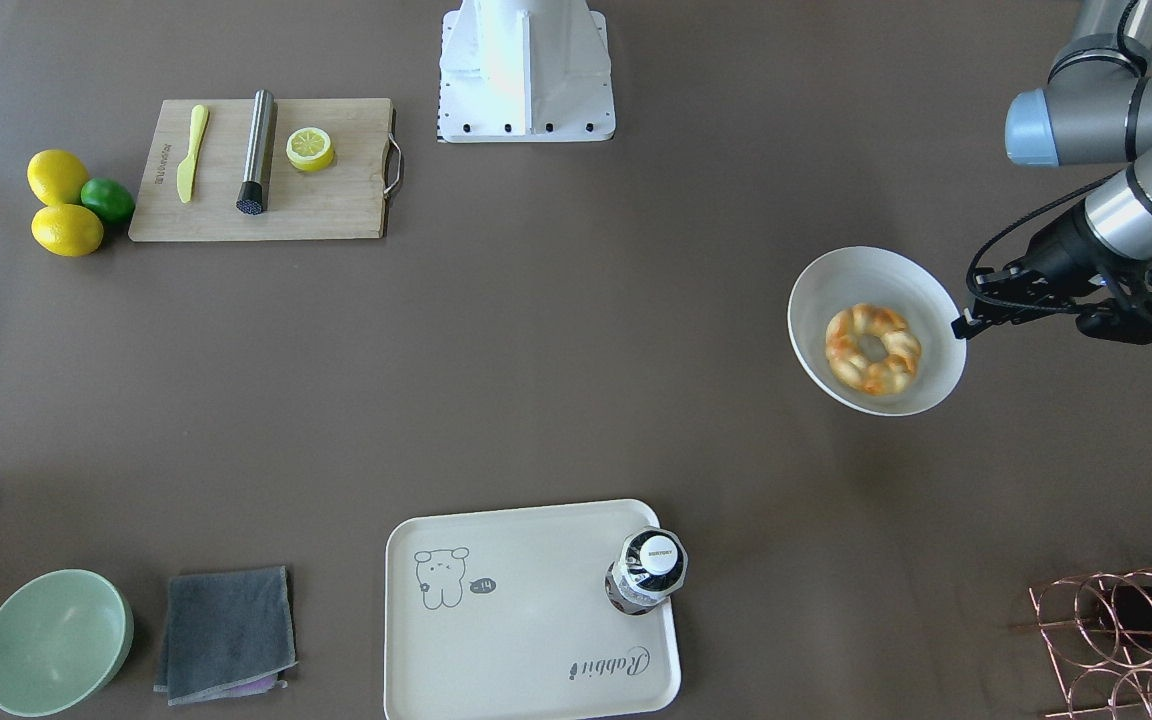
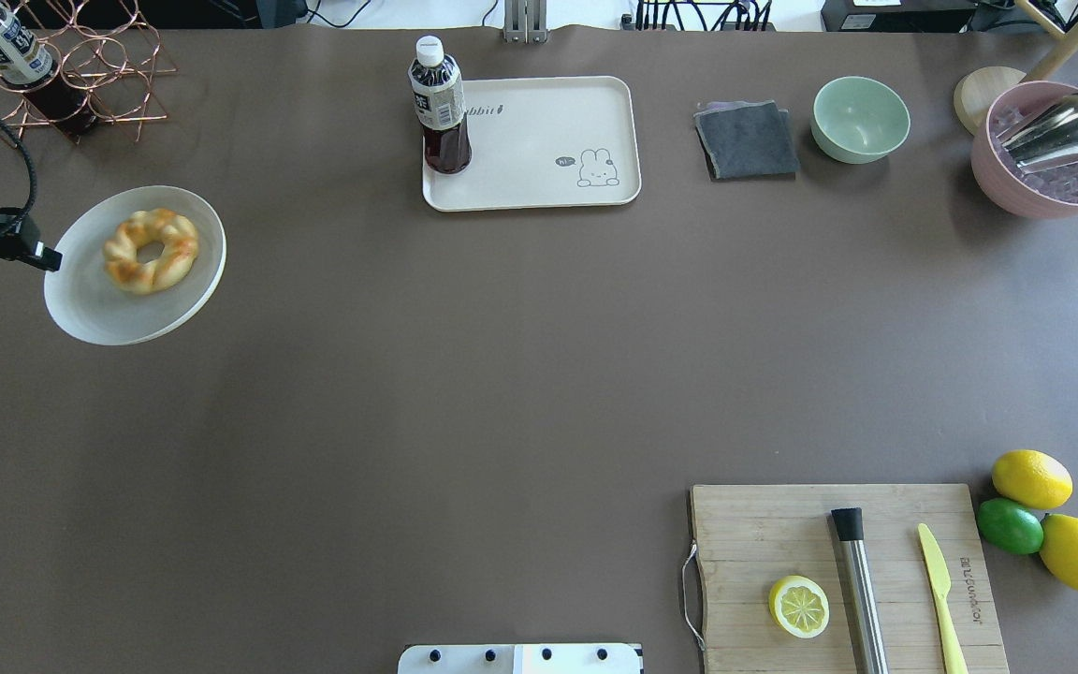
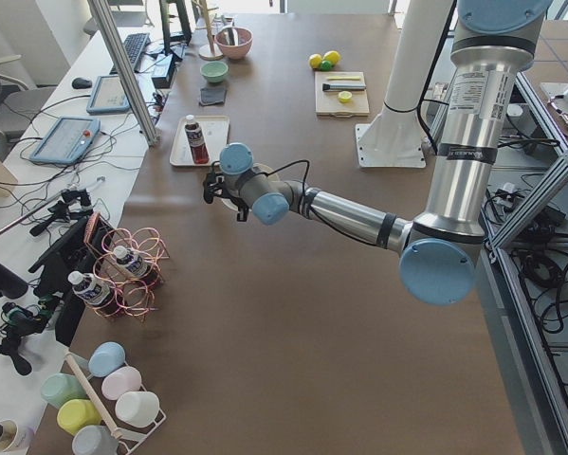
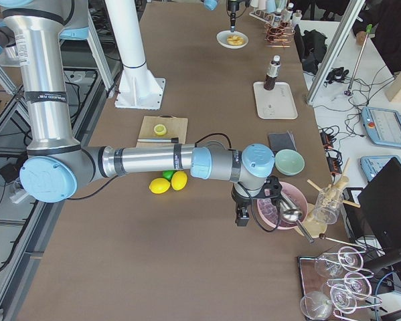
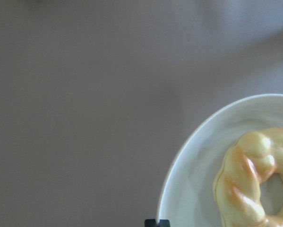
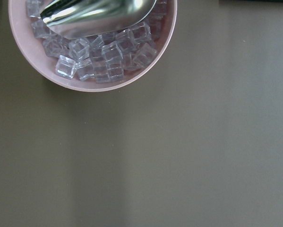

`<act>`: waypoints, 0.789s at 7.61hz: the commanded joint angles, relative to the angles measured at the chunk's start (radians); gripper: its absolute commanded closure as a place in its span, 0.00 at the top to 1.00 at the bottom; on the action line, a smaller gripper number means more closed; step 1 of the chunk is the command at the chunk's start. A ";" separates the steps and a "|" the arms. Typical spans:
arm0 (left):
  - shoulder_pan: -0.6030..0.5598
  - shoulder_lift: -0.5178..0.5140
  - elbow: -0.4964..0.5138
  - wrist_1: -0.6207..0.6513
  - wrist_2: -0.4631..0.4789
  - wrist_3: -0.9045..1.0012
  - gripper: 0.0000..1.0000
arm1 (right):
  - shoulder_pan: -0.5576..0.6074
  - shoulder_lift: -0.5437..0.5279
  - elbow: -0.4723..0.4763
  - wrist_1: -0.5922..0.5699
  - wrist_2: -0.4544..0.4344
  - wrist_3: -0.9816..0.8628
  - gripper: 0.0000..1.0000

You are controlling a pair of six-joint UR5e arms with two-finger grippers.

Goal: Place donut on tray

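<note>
Brown table [image 2: 502, 374] fills my overhead view. Cream tray [image 2: 539, 140] sits top centre, w/ a dark bottle [image 2: 441, 103] standing on its left corner and covering part of the lettering. White plate [image 2: 80, 300] at far left looks tilted. The donut [image 2: 151, 250] lies on it, well apart from the tray. Left gripper [image 1: 964, 326] pinches the plate's rim, its fingers mostly hidden. Right gripper [image 4: 241, 218] hangs just beside the pink ice bowl [image 2: 997, 187]; too small, so I can't tell its opening.

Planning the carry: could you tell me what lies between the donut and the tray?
Overhead view: past the plate under the donut, only bare table until the tray, a bottle on its near corner.
</note>
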 commanded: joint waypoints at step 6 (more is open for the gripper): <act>0.306 -0.321 -0.080 0.237 0.260 -0.411 0.00 | -0.263 0.028 0.264 0.124 0.105 0.541 1.00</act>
